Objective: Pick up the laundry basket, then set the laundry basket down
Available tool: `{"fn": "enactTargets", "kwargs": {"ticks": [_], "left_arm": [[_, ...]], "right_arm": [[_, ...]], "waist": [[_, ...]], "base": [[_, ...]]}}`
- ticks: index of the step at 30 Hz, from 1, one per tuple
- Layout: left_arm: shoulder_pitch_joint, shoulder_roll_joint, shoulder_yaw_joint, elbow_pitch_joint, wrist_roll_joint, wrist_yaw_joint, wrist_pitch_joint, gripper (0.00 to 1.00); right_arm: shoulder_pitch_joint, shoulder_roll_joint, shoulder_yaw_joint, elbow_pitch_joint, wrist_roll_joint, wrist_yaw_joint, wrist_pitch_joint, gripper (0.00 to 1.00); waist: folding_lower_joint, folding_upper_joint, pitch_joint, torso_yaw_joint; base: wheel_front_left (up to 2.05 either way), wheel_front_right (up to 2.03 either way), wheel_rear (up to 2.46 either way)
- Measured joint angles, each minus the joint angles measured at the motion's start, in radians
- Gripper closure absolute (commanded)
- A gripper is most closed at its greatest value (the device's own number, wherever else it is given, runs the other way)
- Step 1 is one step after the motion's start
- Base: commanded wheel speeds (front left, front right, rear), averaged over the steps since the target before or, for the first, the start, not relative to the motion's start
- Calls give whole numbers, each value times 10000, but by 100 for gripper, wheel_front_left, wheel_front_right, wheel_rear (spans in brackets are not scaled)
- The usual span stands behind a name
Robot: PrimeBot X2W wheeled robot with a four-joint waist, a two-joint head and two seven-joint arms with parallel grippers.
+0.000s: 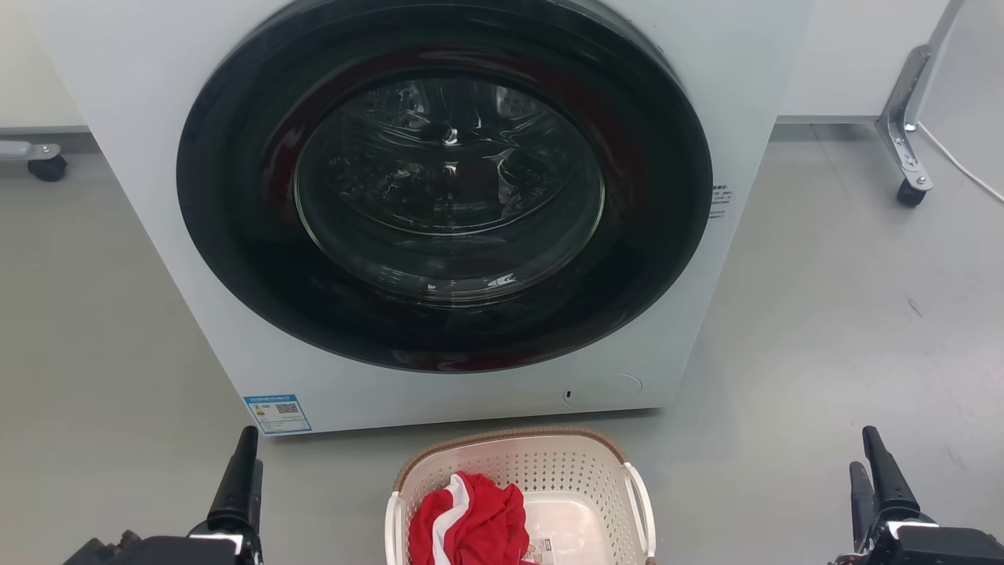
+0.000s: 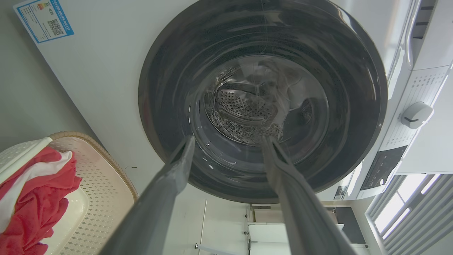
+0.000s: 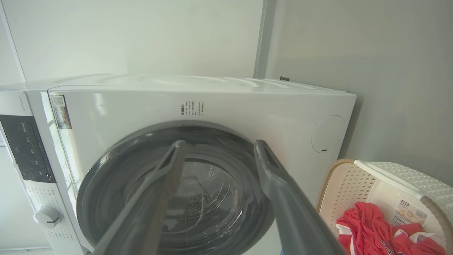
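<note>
Head view: the laundry basket [image 1: 549, 463] sits on the grey floor [image 1: 823, 353] at bottom centre, just in front of the white washing machine [image 1: 157, 118]. A red-and-white garment [image 1: 471, 526] lies inside it. The left gripper [image 1: 248, 439] is at lower left and the right gripper [image 1: 863, 449] at lower right, both well apart from the basket.

Left wrist view: fingers spread wide, empty, aimed at the machine's round door. Basket at lower left.

Right wrist view: fingers spread wide, empty. Basket at lower right, label visible on its base.
</note>
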Motion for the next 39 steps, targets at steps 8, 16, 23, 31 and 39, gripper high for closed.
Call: {"fn": "enactTargets", "kwargs": {"ticks": [8,16,23,31,39], "left_arm": [[-79,251,-372,-232,1051,36,-309,0],[-164,493,-788,-556,2376,345,-577,0],[-214,706,-1185,-934,3588,640,-800,0],[-213,982,-1659,-1292,4863,880,-1060,0],[-205,1168,-2073,-1645,6098,1135,-1338,0]], "right_arm": [[-10,-293,389,-194,-1200,-27,-313,0],[-73,-639,909,-504,-2675,-332,-571,0],[-89,-957,1363,-765,-3990,-593,-823,0],[-90,-1195,1804,-1014,-5181,-817,-1055,0],[-88,-1450,2290,-1237,-6571,-1076,-1344,0]], "waist": [[0,0,-40,11],[0,0,-99,40],[0,0,-154,71],[0,0,-196,92],[0,0,-231,99]], "base": [[0,0,0],[0,0,0],[0,0,0],[0,0,0],[0,0,0]]}}
